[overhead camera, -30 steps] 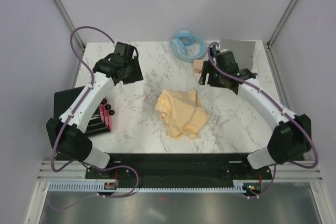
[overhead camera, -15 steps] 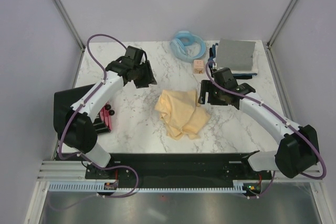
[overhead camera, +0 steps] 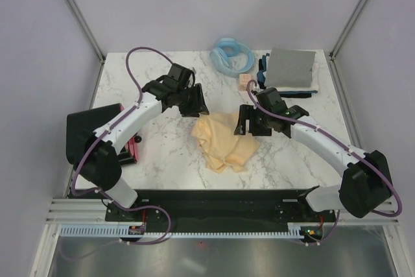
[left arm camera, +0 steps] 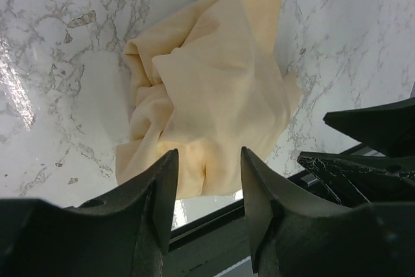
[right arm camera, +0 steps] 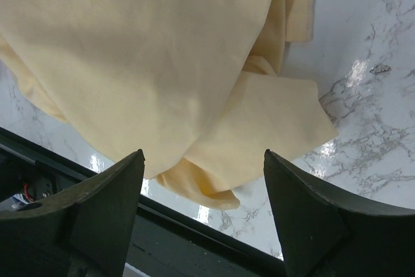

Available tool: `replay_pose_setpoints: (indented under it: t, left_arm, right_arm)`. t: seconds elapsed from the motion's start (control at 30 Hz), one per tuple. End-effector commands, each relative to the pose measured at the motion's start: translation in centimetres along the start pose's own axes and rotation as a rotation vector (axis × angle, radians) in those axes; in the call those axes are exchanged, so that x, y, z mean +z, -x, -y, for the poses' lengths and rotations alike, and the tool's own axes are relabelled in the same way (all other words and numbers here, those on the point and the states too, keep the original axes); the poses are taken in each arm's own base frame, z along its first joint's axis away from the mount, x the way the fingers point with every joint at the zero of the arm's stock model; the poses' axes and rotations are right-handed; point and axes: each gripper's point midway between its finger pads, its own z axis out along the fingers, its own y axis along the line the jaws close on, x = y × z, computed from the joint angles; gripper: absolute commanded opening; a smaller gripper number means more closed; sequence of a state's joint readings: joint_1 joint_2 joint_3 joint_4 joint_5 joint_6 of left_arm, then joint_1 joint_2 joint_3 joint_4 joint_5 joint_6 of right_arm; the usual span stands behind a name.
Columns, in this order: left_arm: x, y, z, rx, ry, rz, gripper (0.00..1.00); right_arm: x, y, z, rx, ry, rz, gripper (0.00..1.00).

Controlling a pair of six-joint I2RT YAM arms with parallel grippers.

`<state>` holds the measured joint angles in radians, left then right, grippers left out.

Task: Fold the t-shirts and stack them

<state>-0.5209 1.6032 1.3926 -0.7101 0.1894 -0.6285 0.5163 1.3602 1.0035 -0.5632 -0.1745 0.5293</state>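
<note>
Left claw (left arm camera: 207, 155) half-open, right claw (right arm camera: 203, 156) wide, both empty; yellow t-shirt (left arm camera: 214, 76) bunched, sleeves hidden

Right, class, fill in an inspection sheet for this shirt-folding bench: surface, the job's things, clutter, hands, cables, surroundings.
Surface: white marbled table.
Job's things: pale yellow t-shirt crumpled mid-table; grey t-shirt folded at far right, dark navy cloth showing beneath it.
Clutter: light blue ring; small tan block; black box with a pink-red side, at left.
Hands: left hand and right hand both open and empty, over the yellow shirt.
Cables: purple cable along each arm.
Surroundings: pale walls, metal corner posts.
</note>
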Motion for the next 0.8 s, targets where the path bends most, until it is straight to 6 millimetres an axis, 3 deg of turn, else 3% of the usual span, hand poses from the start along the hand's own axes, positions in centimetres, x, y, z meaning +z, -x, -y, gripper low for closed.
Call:
replay_pose_setpoints:
  t: [0.0, 0.23, 0.47, 0.77]
  left_arm:
    - [0.5, -0.8, 0.8, 0.013, -0.021, -0.021, 0.50]
    - [1.8, -1.8, 0.5, 0.051, 0.016, -0.051, 0.49]
    - [0.4, -0.8, 1.2, 0.084, 0.018, -0.010, 0.50]
    - [0.3, -0.7, -0.4, 0.126, 0.104, -0.021, 0.50]
  right_arm:
    - [-0.4, 0.5, -0.3, 0.019, 0.015, 0.045, 0.82]
    - [-1.1, -0.1, 0.1, 0.035, 0.010, 0.060, 0.82]
    - [-1.8, -0.3, 0.4, 0.031, -0.005, 0.063, 0.82]
    - [-1.7, -0.3, 0.6, 0.033, -0.016, 0.064, 0.83]
